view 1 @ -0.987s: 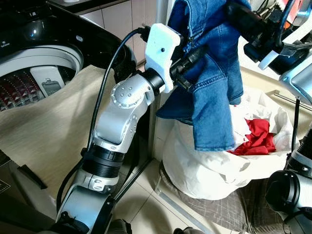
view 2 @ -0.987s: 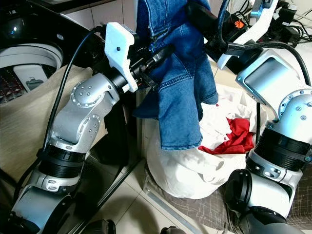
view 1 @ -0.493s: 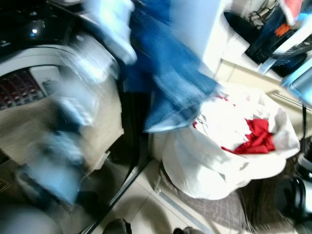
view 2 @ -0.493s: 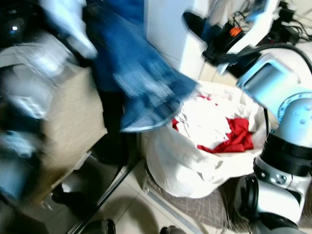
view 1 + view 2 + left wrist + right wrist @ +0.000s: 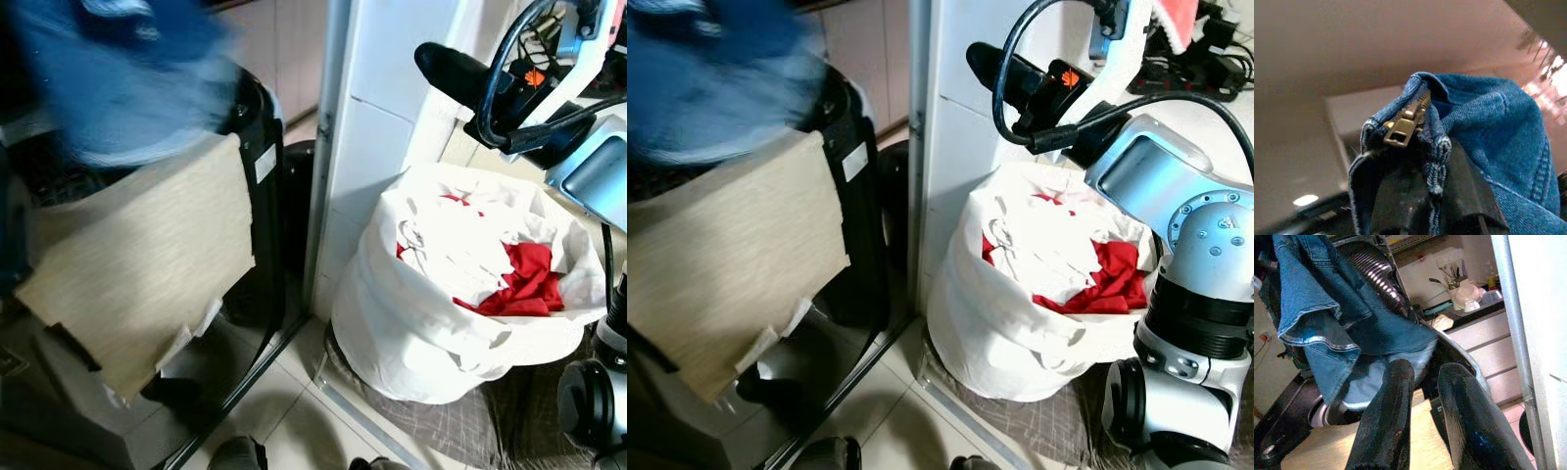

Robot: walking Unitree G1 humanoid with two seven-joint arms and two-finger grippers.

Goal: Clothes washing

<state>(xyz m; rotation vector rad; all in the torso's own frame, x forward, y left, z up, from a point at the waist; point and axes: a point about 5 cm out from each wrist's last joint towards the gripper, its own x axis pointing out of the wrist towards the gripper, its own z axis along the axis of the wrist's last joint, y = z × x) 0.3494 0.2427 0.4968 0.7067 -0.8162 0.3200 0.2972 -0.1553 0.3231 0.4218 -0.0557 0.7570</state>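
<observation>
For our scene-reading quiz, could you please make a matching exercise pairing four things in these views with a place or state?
Things:
1. denim garment
2. red garment
3. beige cloth
4. right gripper

Places or states:
A. draped over the front of the washing machine
B. clamped at its zipper by the left gripper
C. holding nothing, fingers slightly apart
D. lying among white laundry in the white bag

Pairs: 1-B, 2-D, 3-A, 4-C

Home laundry corner: washer [image 5: 257,166], laundry bag [image 5: 411,333]
</observation>
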